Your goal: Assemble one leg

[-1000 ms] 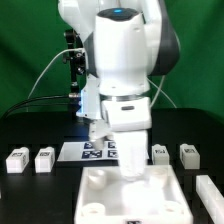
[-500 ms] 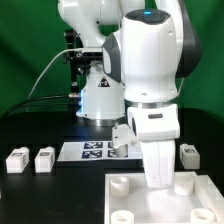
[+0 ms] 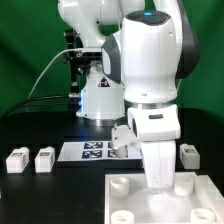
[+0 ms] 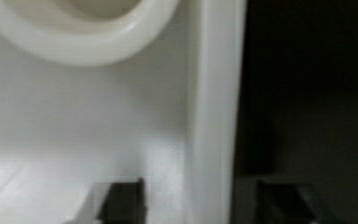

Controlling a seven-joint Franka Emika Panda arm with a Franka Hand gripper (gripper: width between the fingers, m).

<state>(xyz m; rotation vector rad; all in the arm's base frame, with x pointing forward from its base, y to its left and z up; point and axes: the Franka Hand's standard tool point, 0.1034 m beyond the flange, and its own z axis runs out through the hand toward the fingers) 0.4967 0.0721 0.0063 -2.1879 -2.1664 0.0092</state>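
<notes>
- Leg (image 3: 188, 153) sitting on the dark surface (image 3: 40, 192) at the exterior view's right, near the white panel (image 3: 120, 188), untouched
- Pincer (image 4: 197, 203) slightly apart, straddling the panel's rim, gripping it

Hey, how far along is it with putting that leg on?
Done: only the panel is laid out, visible sockets empty. In hand: the gripper sits at its edge, jaws closed on it. Left: four legs lie loose on the table; one must go into a socket.
</notes>
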